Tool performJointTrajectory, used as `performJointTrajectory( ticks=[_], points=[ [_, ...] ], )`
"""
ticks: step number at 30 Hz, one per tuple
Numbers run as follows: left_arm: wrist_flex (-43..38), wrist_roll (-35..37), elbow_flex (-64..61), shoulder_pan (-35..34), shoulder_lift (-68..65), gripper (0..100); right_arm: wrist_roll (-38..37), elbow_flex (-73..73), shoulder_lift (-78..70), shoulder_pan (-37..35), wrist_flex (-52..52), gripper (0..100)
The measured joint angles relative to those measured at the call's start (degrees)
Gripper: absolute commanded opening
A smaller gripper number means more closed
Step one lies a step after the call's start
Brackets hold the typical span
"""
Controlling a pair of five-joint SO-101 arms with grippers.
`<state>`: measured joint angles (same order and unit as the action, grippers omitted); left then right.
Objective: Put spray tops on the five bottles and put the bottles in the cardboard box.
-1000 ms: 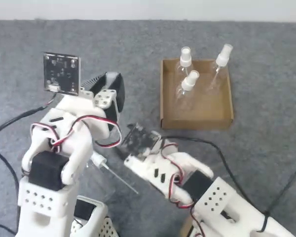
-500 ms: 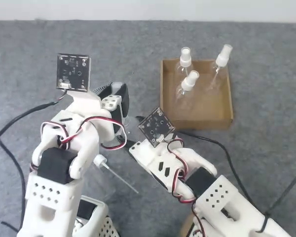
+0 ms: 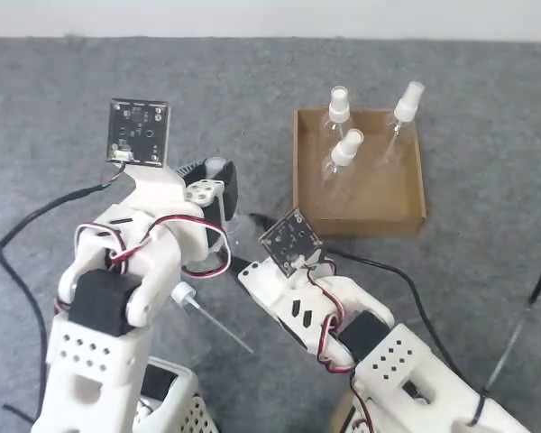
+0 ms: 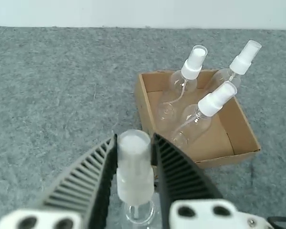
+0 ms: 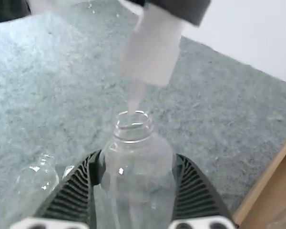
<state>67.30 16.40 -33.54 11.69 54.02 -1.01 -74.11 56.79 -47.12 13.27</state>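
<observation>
The cardboard box [image 3: 361, 223] lies beyond both my arms, with three capped bottles [image 3: 347, 153] standing in it. Nearer me, my right gripper [image 5: 137, 164] is clamped round the body of an open bottle [image 5: 133, 138], whose mouth faces up. My left gripper [image 4: 133, 143] is closed on a spray top [image 4: 132, 169], which hangs directly above that mouth with its dip tube pointing down along the bottle's long axis. The tube's tip is already through the mouth, inside the bottle. I judge the coming move is straight down.
</observation>
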Motion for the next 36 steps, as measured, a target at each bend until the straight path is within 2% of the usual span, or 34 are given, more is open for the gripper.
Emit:
performJointTrajectory(
  ticks=[6,11,14,19,28,36],
  points=[
    [0.0,-5.71,4.84,-2.55,0.0,12,0.0,-0.7,0.09,0.09,-2.37,0.6],
    [0.0,-6.86,8.09,-9.14,-0.09,6,0.0,-0.7,0.09,0.09,-2.46,0.6],
    [0.0,-6.59,7.03,-10.46,-0.09,3,0.0,-0.7,0.09,0.18,-2.46,0.6],
    [0.0,-7.65,1.14,-8.26,-0.09,2,0.0,-0.7,0.09,0.09,-2.46,0.6],
    [0.44,-9.85,-2.99,2.37,0.18,2,0.0,-1.14,0.0,0.09,-2.37,0.6],
    [1.85,-9.85,-2.81,2.64,0.26,2,0.0,-1.49,-0.09,0.09,-2.37,0.6]
  ],
)
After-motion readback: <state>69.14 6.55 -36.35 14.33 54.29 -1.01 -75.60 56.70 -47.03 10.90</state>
